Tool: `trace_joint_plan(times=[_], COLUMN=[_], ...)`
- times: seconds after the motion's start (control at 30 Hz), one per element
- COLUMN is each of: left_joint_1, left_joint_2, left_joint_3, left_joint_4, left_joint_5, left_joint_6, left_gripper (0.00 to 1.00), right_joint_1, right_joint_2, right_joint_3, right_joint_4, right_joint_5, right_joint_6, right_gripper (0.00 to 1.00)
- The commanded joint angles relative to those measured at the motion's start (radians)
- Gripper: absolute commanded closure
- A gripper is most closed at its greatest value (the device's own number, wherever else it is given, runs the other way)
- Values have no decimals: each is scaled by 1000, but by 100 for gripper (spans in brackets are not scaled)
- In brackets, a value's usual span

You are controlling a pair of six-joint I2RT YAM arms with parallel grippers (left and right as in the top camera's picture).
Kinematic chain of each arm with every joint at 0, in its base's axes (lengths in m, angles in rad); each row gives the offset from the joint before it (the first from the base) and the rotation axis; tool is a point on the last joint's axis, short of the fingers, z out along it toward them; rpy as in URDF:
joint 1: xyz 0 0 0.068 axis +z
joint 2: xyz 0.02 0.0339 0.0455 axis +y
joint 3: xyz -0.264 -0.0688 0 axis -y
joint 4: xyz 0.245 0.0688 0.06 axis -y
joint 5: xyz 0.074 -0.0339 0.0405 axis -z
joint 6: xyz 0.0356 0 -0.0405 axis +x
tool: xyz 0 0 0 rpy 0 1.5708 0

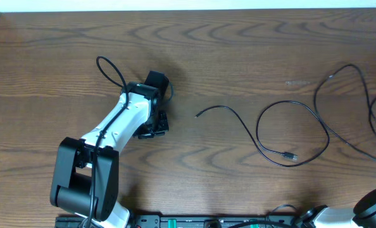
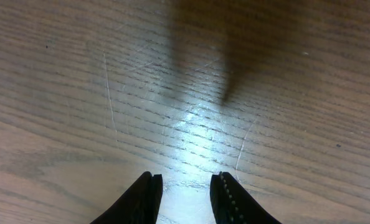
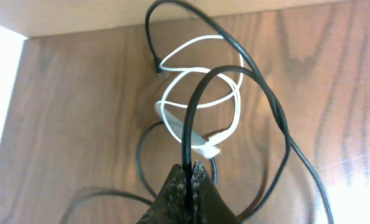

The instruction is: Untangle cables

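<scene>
The right hand (image 3: 190,167) has its two dark fingers pressed together, pinching a thin black rubbery cord (image 3: 188,118) that rises from the fingertips and arches over in a loop. Just behind that loop lies a thin white cord (image 3: 200,93), wound in a few loose rings, with a small silvery plug end (image 3: 208,149) near the fingertips. A second thin black cord (image 3: 278,118) sweeps from the top of the view down the right side of the white rings and crosses the pinched cord on the way. All of this rests on a brown wood-grain worktop (image 1: 238,50).

The left hand (image 2: 185,180) is spread a little, with nothing between its fingers. It hovers over bare wood at the left of the worktop, well apart from every cord.

From above, a long black cord with a small plug (image 1: 290,155) lies in the middle of the worktop. It curls into one open loop and touches another black cord (image 1: 359,82) at its right side. That other cord snakes to the right edge and out of view. The white cord does not show from above, so the tangle probably lies beyond that edge, though I cannot be sure.

As a judgement, the task is partly done. One cord looks nearly freed, while the white and black cords by the right hand are overlapped and need drawing apart.
</scene>
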Motion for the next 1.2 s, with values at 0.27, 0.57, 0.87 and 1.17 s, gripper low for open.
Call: trace_joint_plan(times=[0.27, 0.57, 0.87, 1.17], left_joint_1=[3, 3, 3, 3], left_joint_2=[-11, -11, -11, -11], left_joint_3=[6, 6, 6, 6], left_joint_4=[-2, -3, -3, -3], left_joint_5=[-1, -1, 6, 6], left_joint_6=[-5, -5, -4, -4], left_gripper=[68, 68, 68, 67], right_joint_1=[36, 354, 590, 802], right_joint_2=[63, 65, 65, 65], right_joint_3=[-8, -9, -13, -30], right_joint_4=[35, -274, -622, -764], right_joint_5=[-407, -516, -262, -287], right_joint_6=[-285, -631, -526, -497], right_gripper=[38, 28, 24, 23])
